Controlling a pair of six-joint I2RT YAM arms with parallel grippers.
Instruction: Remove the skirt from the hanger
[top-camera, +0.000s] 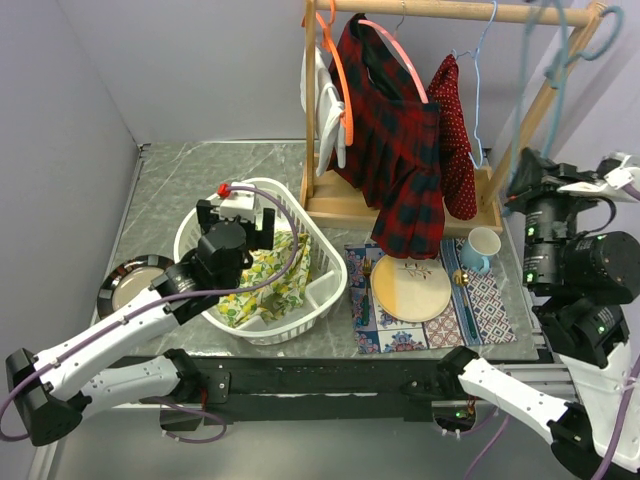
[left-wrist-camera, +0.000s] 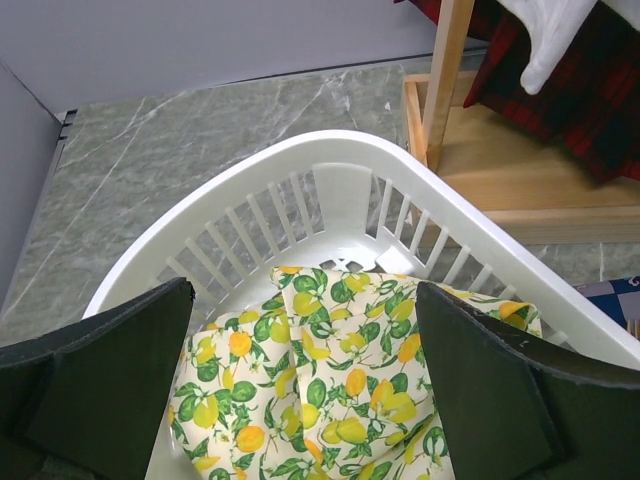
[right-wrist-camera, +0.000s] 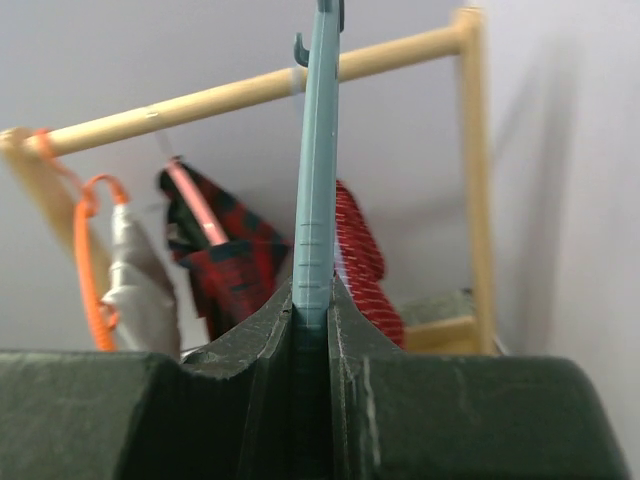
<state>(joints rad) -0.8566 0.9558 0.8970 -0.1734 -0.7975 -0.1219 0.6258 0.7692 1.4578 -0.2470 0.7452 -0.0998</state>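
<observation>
Skirt (top-camera: 400, 160): draped on the hanger (top-camera: 400, 55), hooked over the wooden rail (top-camera: 440, 10) at 12 o'clock of the table. Left gripper (left-wrist-camera: 300, 370): jaws wide, above the white basket (left-wrist-camera: 330, 145) at 8 o'clock of the skirt; right gripper (right-wrist-camera: 312, 300): at 3 o'clock, clamped on a light blue hanger (right-wrist-camera: 318, 150).

I see plain pale grey walls (top-camera: 200, 70) meeting in a corner behind a grey marbled table (top-camera: 170, 190). A wooden clothes rack (top-camera: 335, 208) stands at its far side, in soft even light.
</observation>
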